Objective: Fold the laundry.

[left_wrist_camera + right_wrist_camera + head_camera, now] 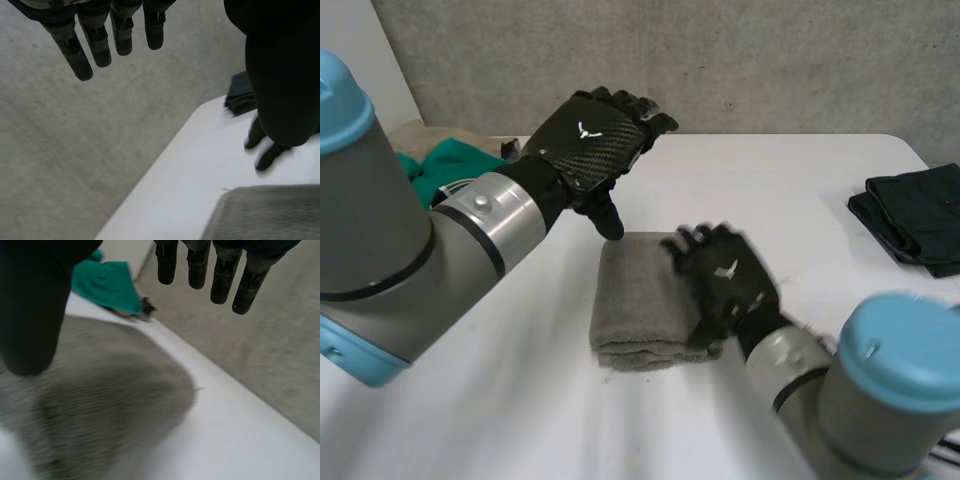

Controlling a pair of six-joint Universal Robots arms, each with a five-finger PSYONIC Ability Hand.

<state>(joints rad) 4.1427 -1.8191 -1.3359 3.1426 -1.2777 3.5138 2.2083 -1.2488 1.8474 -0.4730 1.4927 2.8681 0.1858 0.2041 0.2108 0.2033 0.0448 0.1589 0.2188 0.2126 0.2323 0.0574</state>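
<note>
Left hand (592, 138) hovers above the far-left corner of the folded grey towel (635, 300), fingers straight, holding nothing. Right hand (725, 280) at the towel's right edge, fingers straight too, nothing gripped. Towel lies in the middle of the worktop (790, 180). Dark folded cloth (915, 215) by the right edge; green cloth (450, 165) at the far left corner.

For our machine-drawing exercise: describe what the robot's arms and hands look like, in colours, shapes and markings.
The left arm and right arm are thick grey tubes with rounded light-blue caps and a silvery wrist ring. The left hand and right hand are black, with segmented fingers and a small white emblem on the back. The left hand's back shows a carbon-like weave.
</note>
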